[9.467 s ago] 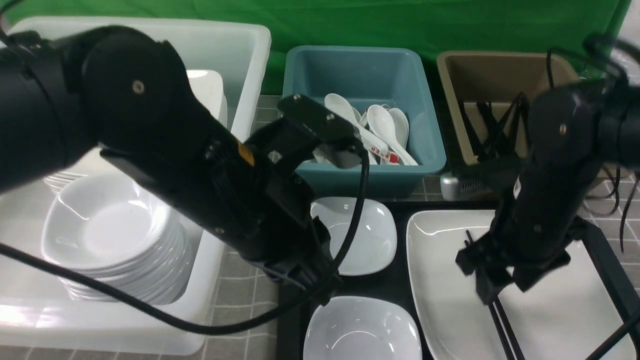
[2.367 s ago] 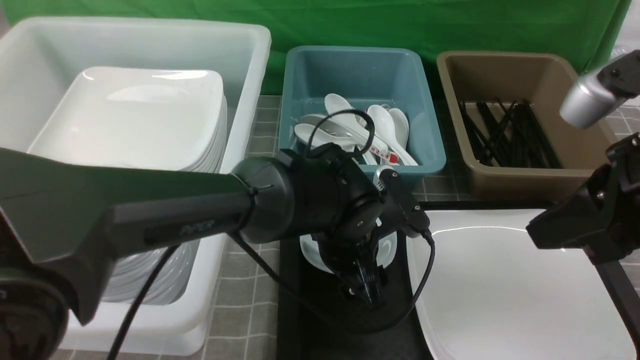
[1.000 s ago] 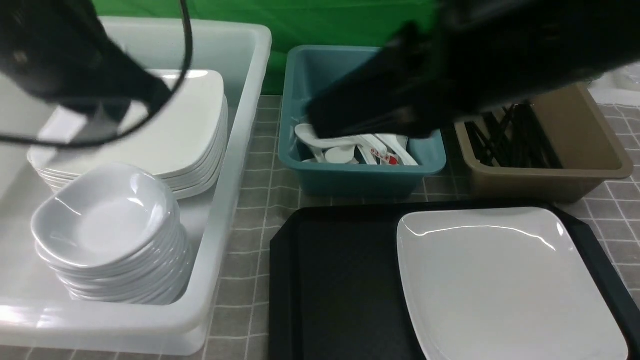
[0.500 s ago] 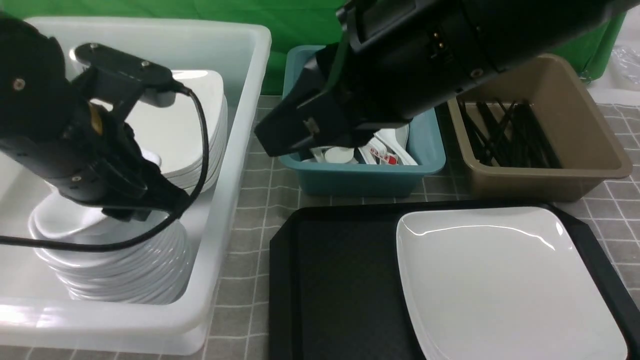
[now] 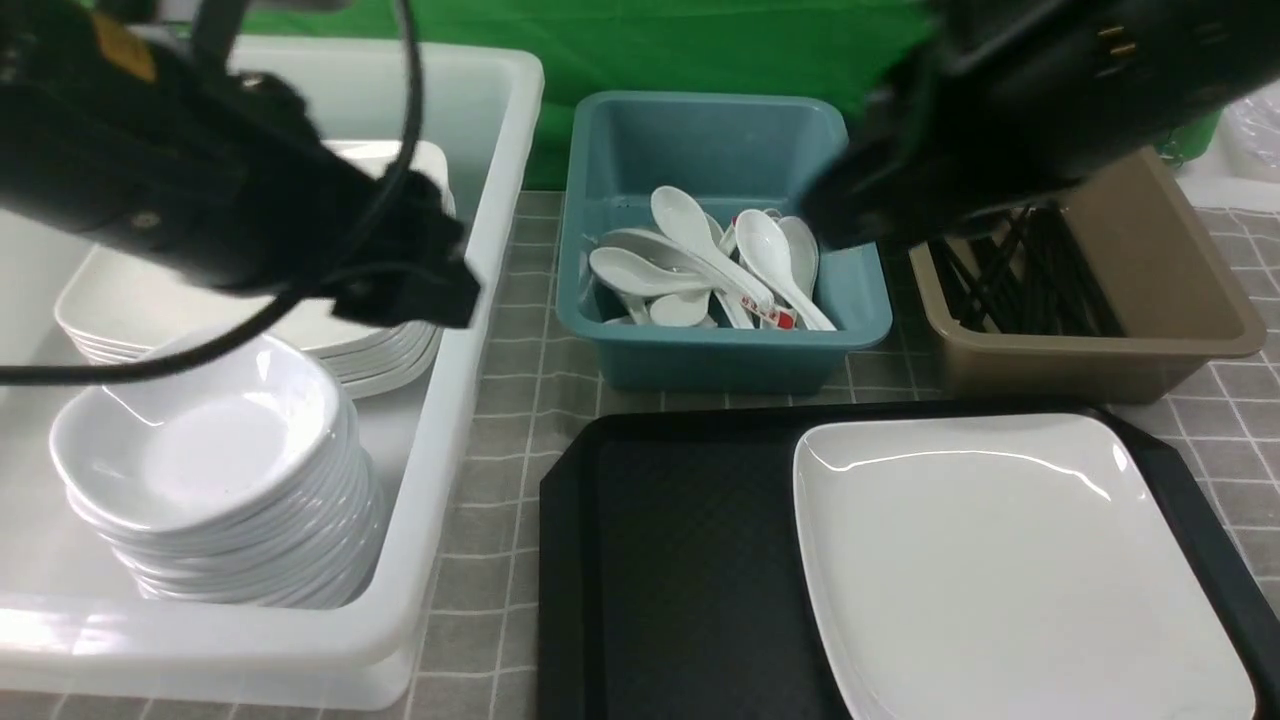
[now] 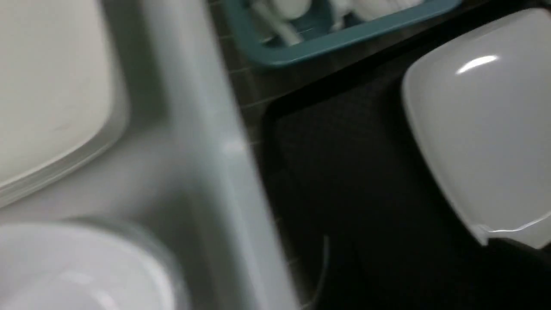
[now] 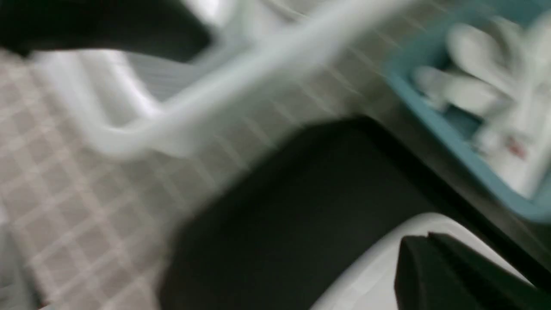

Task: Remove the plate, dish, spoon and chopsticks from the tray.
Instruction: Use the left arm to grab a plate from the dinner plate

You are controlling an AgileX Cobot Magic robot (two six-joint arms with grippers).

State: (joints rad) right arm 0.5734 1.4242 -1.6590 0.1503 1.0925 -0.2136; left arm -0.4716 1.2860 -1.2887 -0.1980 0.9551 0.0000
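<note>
Only plate (image 5: pixel 1010 560) remains on tray (image 5: pixel 680 560), flat on its right half. Left half of tray now bare: two small dishes, there some seconds ago, are gone. Newest dish (image 5: pixel 190 450) tops stack in white bin (image 5: pixel 480 300), left of tray. So plate is last thing to clear, I judge. Meanwhile left gripper (image 5: pixel 415 290) has risen off stack, left of tray; jaws open. Beyond tray, right gripper (image 5: pixel 845 205) hangs over teal bin (image 5: pixel 720 350), jaws pressed together, nothing held. Both well apart from plate.
</note>
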